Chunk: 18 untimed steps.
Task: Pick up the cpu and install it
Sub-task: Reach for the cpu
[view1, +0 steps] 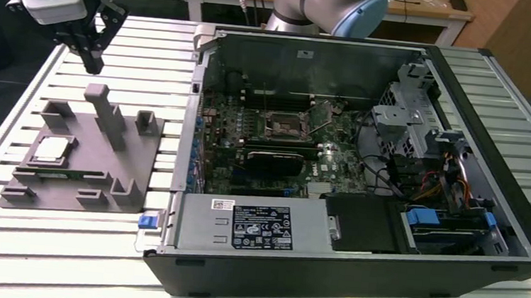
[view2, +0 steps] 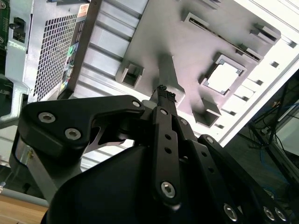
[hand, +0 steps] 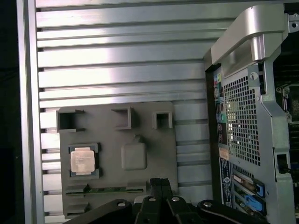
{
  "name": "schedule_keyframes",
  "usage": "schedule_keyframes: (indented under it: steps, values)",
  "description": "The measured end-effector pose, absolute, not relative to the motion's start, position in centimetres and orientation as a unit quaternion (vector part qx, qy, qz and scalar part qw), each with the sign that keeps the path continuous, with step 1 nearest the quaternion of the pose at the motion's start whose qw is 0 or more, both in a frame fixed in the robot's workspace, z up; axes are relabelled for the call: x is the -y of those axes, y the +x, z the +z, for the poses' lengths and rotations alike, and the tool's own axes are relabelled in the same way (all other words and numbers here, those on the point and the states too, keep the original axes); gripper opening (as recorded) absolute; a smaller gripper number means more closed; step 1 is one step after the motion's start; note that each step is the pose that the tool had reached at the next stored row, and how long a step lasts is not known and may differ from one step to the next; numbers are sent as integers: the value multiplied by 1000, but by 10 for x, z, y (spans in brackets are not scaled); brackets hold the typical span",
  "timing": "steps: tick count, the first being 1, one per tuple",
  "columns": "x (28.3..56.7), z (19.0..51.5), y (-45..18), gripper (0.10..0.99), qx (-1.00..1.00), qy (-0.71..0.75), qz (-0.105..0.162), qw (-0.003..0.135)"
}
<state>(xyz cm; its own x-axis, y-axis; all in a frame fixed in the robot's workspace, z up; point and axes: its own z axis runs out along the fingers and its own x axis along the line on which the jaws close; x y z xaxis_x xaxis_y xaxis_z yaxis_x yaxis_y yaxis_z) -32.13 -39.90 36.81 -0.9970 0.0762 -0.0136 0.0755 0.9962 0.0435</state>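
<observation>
Hovering above the grey fixture (view1: 84, 167), my pincer (view1: 91, 60) is empty, fingers together; the cpu (view1: 50, 150) lies in the fixture's square recess.

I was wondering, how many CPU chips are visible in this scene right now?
1. The cpu lies in a square pocket of the grey fixture, on the exterior view's left, beside the computer case. Others may be hidden inside the case.

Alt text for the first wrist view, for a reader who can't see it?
The cpu lies flat in a recess of a grey fixture on a slatted metal table, untouched. The gripper hangs clear of it, jaws shut and empty; a computer case stands beside the fixture.
</observation>
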Motion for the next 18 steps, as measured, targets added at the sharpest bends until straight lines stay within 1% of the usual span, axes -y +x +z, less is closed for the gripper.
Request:
schedule_keyframes:
  steps: [18]
  values:
    - [399,367,-330,106,-999,38,21,7]
